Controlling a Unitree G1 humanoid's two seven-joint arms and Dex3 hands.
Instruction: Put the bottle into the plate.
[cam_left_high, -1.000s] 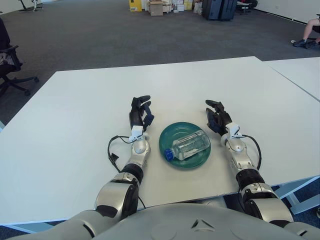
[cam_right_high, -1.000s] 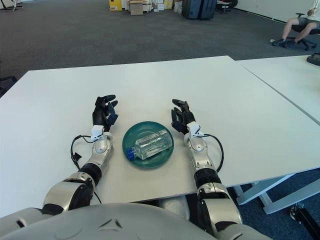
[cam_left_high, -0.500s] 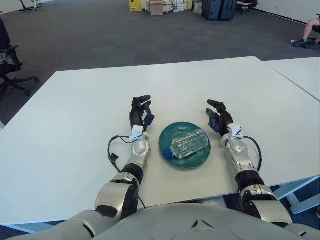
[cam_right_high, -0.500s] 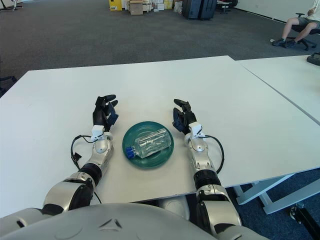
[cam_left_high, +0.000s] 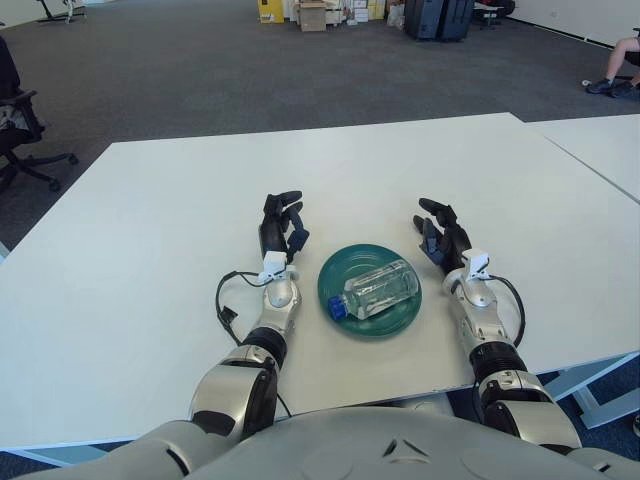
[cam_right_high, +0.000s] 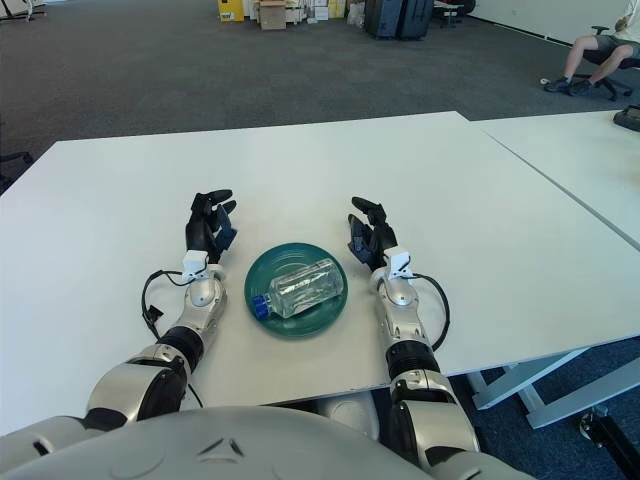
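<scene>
You have one clear plastic water bottle (cam_left_high: 377, 290), one green plate (cam_left_high: 343, 270) and two hands on the white table (cam_left_high: 150, 200). The bottle lies on its side inside the plate, blue cap (cam_left_high: 337, 308) toward the robot's left and near edge, its body angled up toward the far right rim. Your right hand (cam_left_high: 438, 230) shows just right of the plate, fingers loosely spread, holding nothing and clear of the bottle. Your left hand (cam_left_high: 280, 227) shows just left of the plate's far side, fingers relaxed and likewise empty. Nothing else sits in the plate.
</scene>
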